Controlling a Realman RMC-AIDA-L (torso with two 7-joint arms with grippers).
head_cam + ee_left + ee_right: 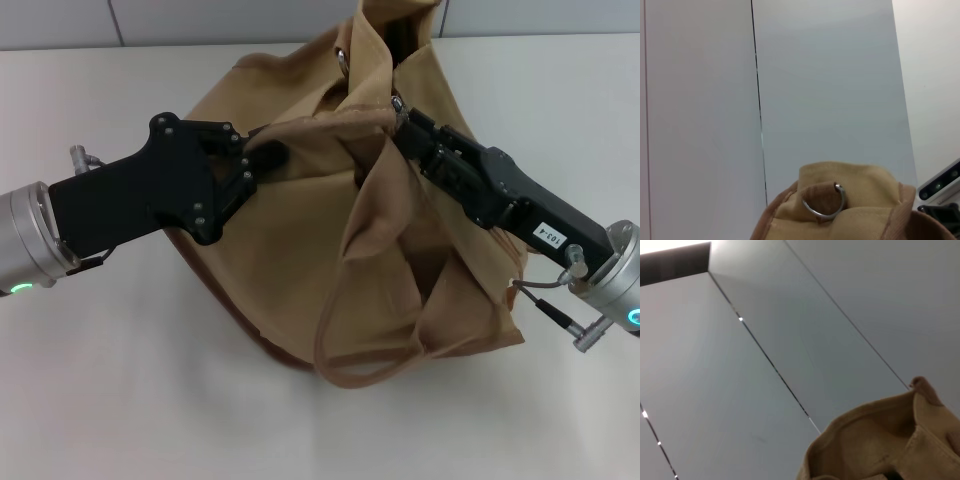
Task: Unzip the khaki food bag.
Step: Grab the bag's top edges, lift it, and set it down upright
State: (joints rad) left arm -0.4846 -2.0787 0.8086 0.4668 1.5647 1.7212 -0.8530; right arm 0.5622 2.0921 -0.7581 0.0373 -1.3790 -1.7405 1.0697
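A: Where's the khaki food bag (pixel 330 250)?

B: Slumped on the worktop (pixel 120 400), between both arms, bare surface all around.

A: End effectors?

B: Left end effector (pixel 262 158) pinches the bag's top edge. Right end effector (pixel 400 118) is buried in fabric; can't tell its opening. The left wrist and head views show a metal ring (pixel 824 202).

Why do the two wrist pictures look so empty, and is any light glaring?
Both wrist views aim upward at pale wall panels, catching only the khaki food bag along an edge. The right wrist view has small bright glints on the panel seams. The head view is evenly lit, with soft shadows in the folds.
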